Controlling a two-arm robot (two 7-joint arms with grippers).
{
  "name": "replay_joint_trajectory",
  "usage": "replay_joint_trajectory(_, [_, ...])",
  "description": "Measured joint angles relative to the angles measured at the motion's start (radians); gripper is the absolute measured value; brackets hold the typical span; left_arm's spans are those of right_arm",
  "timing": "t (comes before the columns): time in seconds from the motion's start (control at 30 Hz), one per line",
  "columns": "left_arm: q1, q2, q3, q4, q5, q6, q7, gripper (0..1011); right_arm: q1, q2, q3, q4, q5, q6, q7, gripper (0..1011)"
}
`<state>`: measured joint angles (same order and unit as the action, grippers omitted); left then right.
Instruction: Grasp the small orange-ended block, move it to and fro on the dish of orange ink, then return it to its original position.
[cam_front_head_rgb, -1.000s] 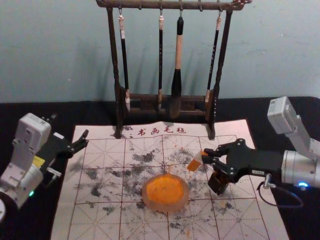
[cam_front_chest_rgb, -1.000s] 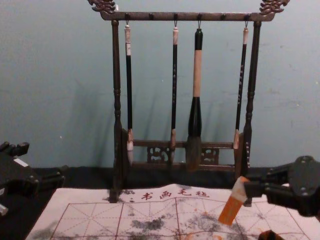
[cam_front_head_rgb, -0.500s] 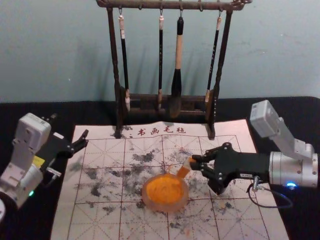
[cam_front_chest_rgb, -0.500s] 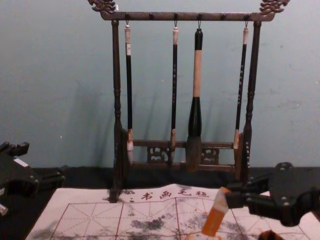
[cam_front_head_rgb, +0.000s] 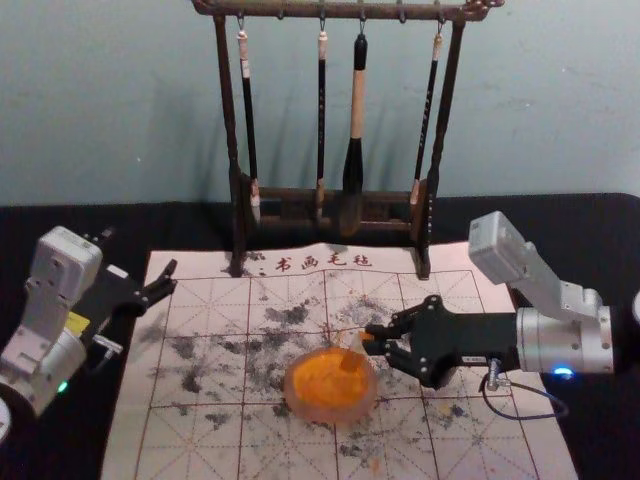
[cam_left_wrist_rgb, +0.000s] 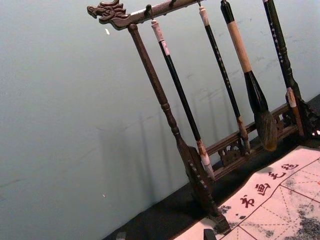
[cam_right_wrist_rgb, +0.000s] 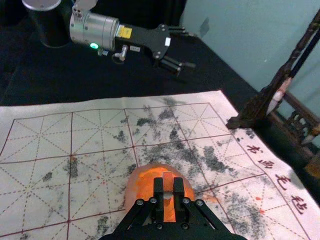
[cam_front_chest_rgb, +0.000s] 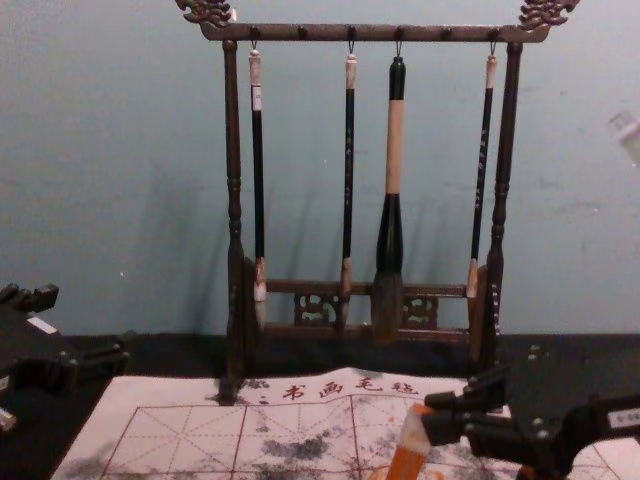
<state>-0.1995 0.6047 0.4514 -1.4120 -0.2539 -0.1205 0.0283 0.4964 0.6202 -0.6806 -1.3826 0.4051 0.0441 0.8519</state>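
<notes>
At ink dish (cam_front_head_rgb: 328, 413) – clamping block (cam_front_chest_rgb: 408, 454) by upper end in right gripper (cam_front_head_rgb: 370, 340)
Judged light, stiff, slick below – grip high; left gripper (cam_front_head_rgb: 139, 253) spread at left

Pale blue-green wall (cam_front_head_rgb: 120, 100) (softly shadowed in places) — black-covered table (cam_front_head_rgb: 185, 225) before it.

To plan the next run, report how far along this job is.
Done: the grasp; the right claw is shut on the block. In hand: the inking; the block's lower end is over the dish, though whether it touches the ink is unclear. Left: probably more to-and-fro strokes, and the return, since the block is in the claw. The left claw idles at the left.
</notes>
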Motion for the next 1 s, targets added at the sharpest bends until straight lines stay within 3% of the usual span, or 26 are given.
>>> replay_joint_trajectory(0.33, [0.000,0.000,0.000,0.000,0.000,0.000,0.000,1001,0.024,-0.010,-0.036,0.011,-0.024,0.024,0.006,84])
replay_joint_trajectory(1.0, [0.000,0.000,0.000,0.000,0.000,0.000,0.000,1001,0.048,-0.031,-0.072,0.026,-0.042,0.040,0.012,84])
